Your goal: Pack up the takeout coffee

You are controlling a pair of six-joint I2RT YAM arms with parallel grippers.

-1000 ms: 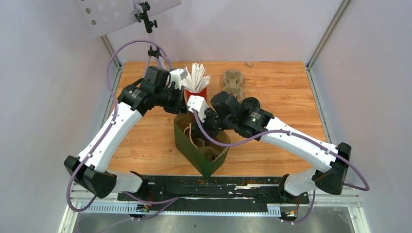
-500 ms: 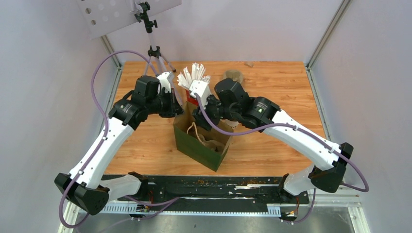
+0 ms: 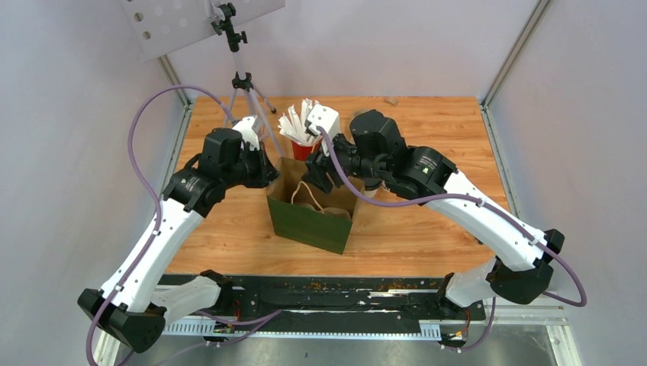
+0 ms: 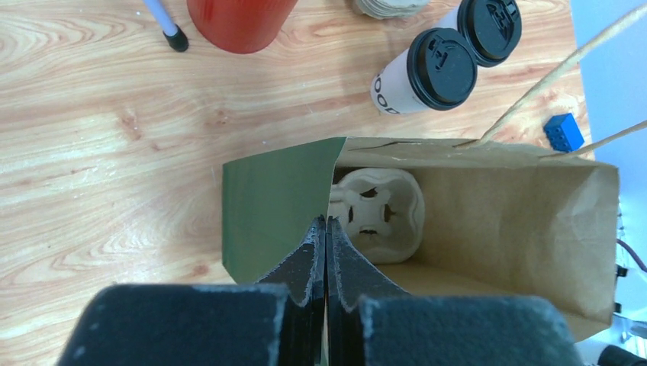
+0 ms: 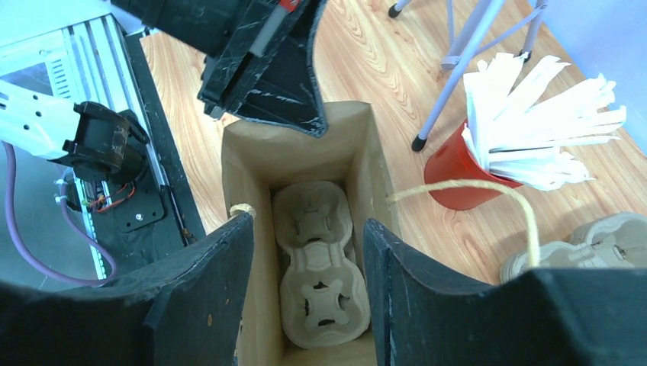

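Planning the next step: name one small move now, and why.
Probably swing the open right gripper out to the nearer coffee cup: the tray already lies in the bag, both cups stand outside, and the left gripper pinches the bag's rim.

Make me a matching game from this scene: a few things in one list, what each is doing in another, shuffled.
Things:
1. coffee cups
2. red cup
3. left gripper
4. right gripper

States:
a. open over the bag
b. standing on the table, outside the bag
c. shut on the bag's rim
d. holding white straws

Pairs: 1-b, 2-d, 3-c, 4-a
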